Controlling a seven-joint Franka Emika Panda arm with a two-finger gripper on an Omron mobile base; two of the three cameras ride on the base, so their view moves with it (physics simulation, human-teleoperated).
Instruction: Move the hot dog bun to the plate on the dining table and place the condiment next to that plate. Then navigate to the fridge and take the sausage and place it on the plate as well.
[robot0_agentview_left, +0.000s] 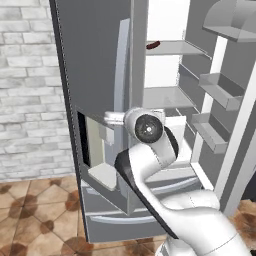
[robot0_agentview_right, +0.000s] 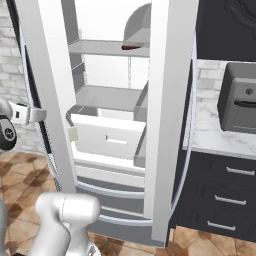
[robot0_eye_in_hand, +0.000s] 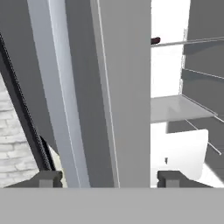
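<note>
The silver-grey fridge (robot0_agentview_left: 95, 60) (robot0_agentview_right: 170, 100) (robot0_eye_in_hand: 122, 87) stands with its left door partly open and its right door swung open. The dark red-brown sausage (robot0_agentview_left: 153, 45) (robot0_agentview_right: 131, 47) (robot0_eye_in_hand: 155, 41) lies on an upper white shelf inside. My gripper (robot0_eye_in_hand: 109, 179) (robot0_agentview_left: 111, 120) (robot0_agentview_right: 22, 115) is open at the partly open left door, well below the sausage and left of it. In the hand view the fingertips (robot0_eye_in_hand: 48, 178) stand wide apart, with the door's long handle and inner edge rising between them. Nothing is held.
The open right door carries grey bins (robot0_agentview_left: 220, 90). A white drawer (robot0_agentview_right: 107, 135) sits under the lower shelf. To the right are a marble counter with a dark grey oven box (robot0_agentview_right: 240, 100) and black drawers (robot0_agentview_right: 225, 195). A brick wall (robot0_agentview_left: 25, 90) is on the left.
</note>
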